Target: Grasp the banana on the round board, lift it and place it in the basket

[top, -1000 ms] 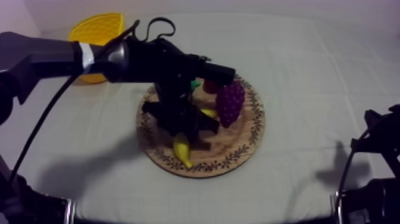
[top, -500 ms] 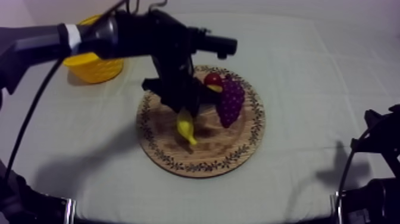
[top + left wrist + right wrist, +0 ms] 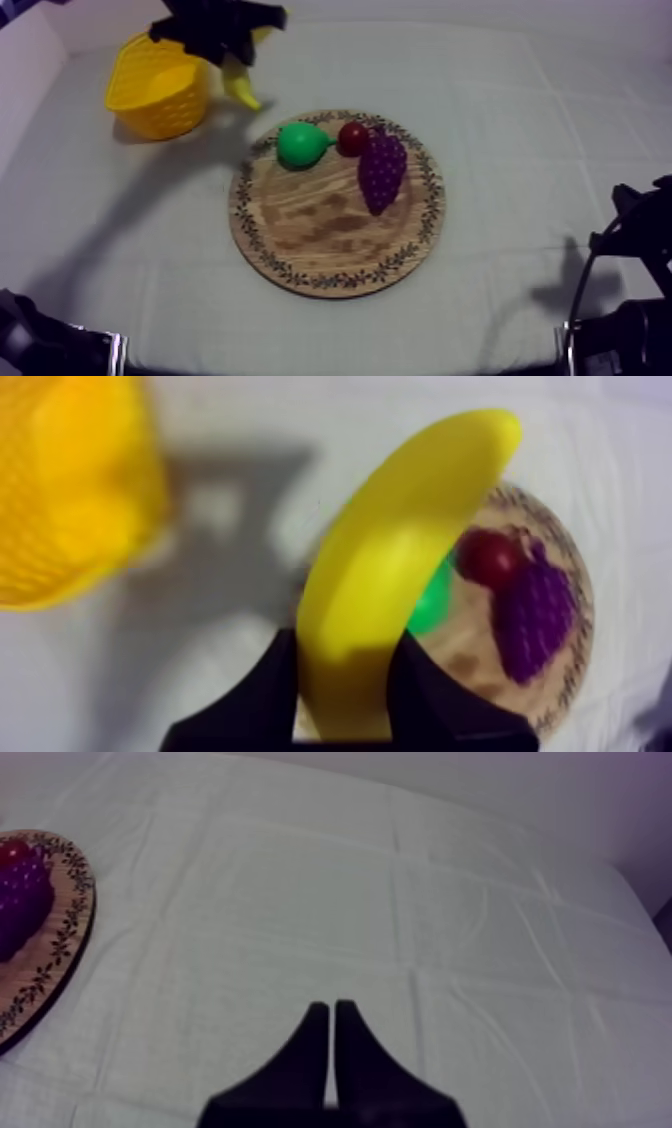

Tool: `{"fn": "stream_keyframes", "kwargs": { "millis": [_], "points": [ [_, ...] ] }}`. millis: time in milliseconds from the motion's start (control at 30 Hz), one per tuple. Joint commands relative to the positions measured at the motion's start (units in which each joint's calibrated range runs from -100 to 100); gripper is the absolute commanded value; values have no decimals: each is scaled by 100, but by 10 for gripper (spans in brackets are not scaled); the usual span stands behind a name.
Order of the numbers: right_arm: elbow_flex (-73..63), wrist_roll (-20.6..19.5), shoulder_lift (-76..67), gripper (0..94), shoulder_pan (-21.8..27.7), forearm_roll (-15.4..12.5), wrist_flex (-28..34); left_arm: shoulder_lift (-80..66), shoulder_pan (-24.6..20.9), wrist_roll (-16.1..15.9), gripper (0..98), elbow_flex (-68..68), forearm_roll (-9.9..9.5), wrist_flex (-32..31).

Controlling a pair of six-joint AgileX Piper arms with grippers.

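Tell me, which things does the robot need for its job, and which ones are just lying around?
For the job: banana, held in the left gripper near the yellow basket; the basket itself.
Just lying about: pear, small red fruit and bunch of grapes, and the wooden board they lie on; right gripper, shut on nothing.

The table (image 3: 520, 120) lies under a grey-white cloth with faint creases. Two things rest directly on it. The yellow basket (image 3: 165, 110) stands just beside the left gripper (image 3: 232, 60), a little below it. The round wooden board (image 3: 310, 220) lies farther out from that gripper, toward the table's middle and apart from the basket. Cloth stretches ahead of the right gripper (image 3: 330, 1017), and the board's patterned rim is off to one side of it.
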Motion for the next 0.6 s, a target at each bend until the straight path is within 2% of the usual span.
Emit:
{"fn": "stream_keyframes", "kwargs": {
  "millis": [0, 267, 567],
  "points": [
    [2, 5, -2, 3, -1, 1, 6, 17, -378, -35, 131, -97, -34, 45],
    [2, 5, -2, 3, -1, 1, 6, 295, -1069, -150, 134, -411, -113, 78],
    [2, 5, -2, 3, -1, 1, 6, 891, -1460, -191, 159, -707, -97, -151]
  ]
}}
